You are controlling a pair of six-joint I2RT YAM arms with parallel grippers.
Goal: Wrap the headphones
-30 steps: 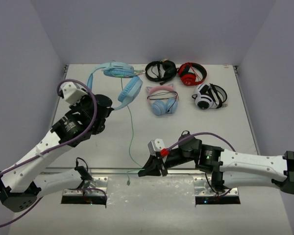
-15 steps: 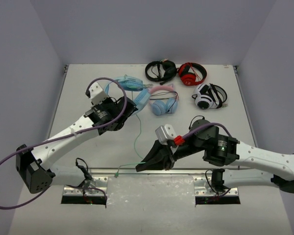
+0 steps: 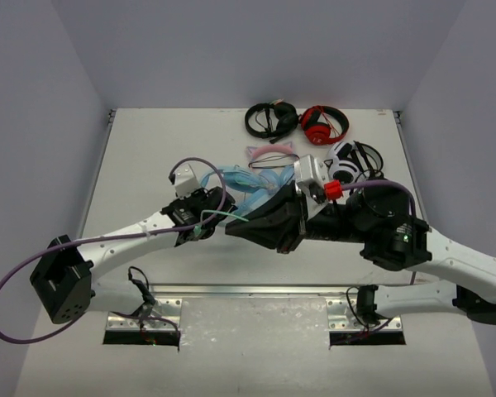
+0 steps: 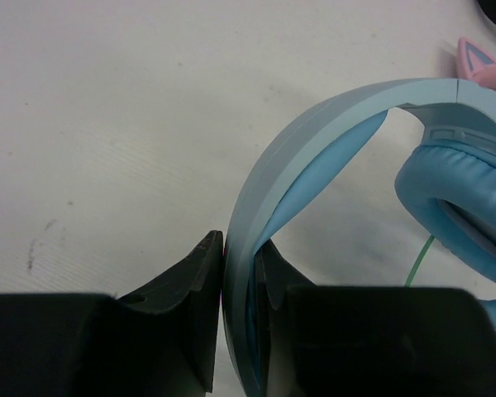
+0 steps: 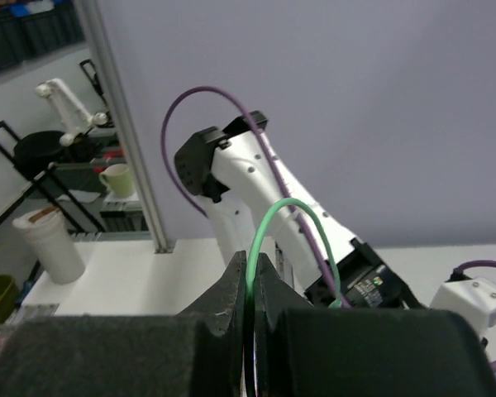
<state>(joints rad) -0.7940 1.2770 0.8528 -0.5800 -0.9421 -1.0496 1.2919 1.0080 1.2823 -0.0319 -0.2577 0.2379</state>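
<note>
Left wrist view: I'm pinching the headphones (image 4: 314, 124) by the headband with the left gripper (image 4: 236, 252).
My right gripper (image 5: 250, 277) is squeezing the thin green cable (image 5: 269, 236), which is looping up above it. The headphones are held above the counter (image 3: 149, 141), just beside the pink cat-ear pair (image 3: 273, 152).

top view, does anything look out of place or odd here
The headphones are the odd bit: headband pinched between the left gripper jaws, thin green cable arching up in the air, clamped by the right gripper. Nothing looks damaged.
</note>
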